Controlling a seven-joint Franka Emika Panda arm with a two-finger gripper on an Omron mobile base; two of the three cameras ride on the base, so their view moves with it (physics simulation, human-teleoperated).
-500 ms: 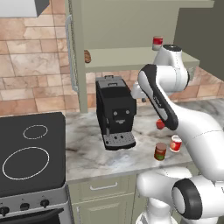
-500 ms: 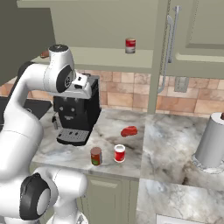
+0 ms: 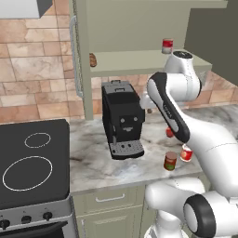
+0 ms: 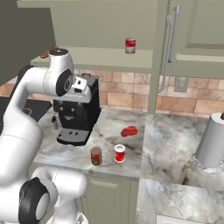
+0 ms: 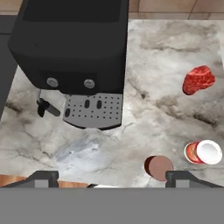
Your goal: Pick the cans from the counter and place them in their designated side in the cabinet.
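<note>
1. Hovering over the table [image 5: 175, 57], your end effector [image 5: 107, 177] is sitting open and empty, barely shifted from half a second ago.
2. Both cans, dark can [image 5: 158, 166] and red can [image 5: 204, 152], are still waiting near the edge; you're lining up the first pick.

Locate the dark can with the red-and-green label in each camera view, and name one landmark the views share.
Left base view: dark can, lower right, near the counter's front edge.
Right base view, lower centre-left.
Hand view, bottom right of centre.
Shared landmark: the red can beside it.
</note>
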